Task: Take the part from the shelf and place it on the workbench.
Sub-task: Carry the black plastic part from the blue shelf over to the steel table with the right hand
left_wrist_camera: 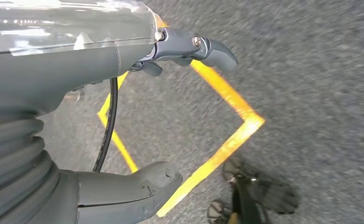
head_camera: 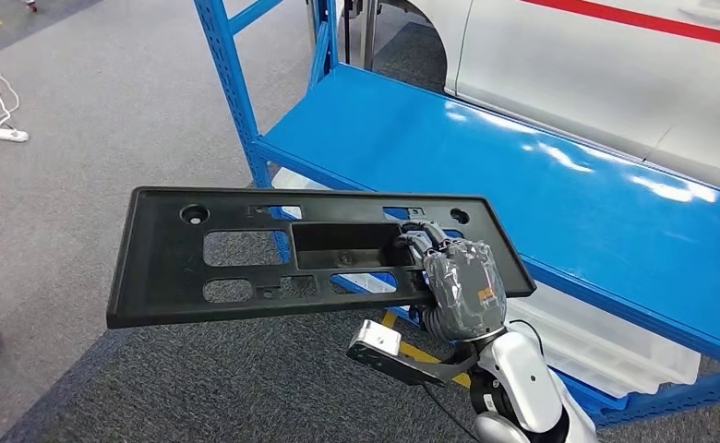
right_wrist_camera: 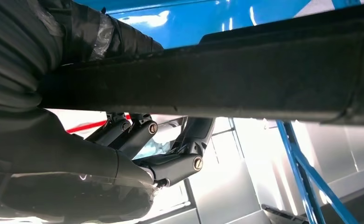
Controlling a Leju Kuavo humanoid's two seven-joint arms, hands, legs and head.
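The right hand (head_camera: 458, 288), wrapped in grey tape, is closed on the part (head_camera: 246, 254): its dark fingers (head_camera: 414, 242) are hooked into the long central recess, and the near edge is pinned under the palm. The part, a flat black matte plastic panel with rounded cut-outs and round holes, is held level in front of the shelf (head_camera: 522, 175). The shelf is seen as a glossy blue metal deck on blue uprights, with a white car body behind it. The left hand (left_wrist_camera: 124, 116) is held slack over grey carpet (left_wrist_camera: 311, 70) crossed by yellow tape (left_wrist_camera: 227, 140), fingers apart, nothing gripped.
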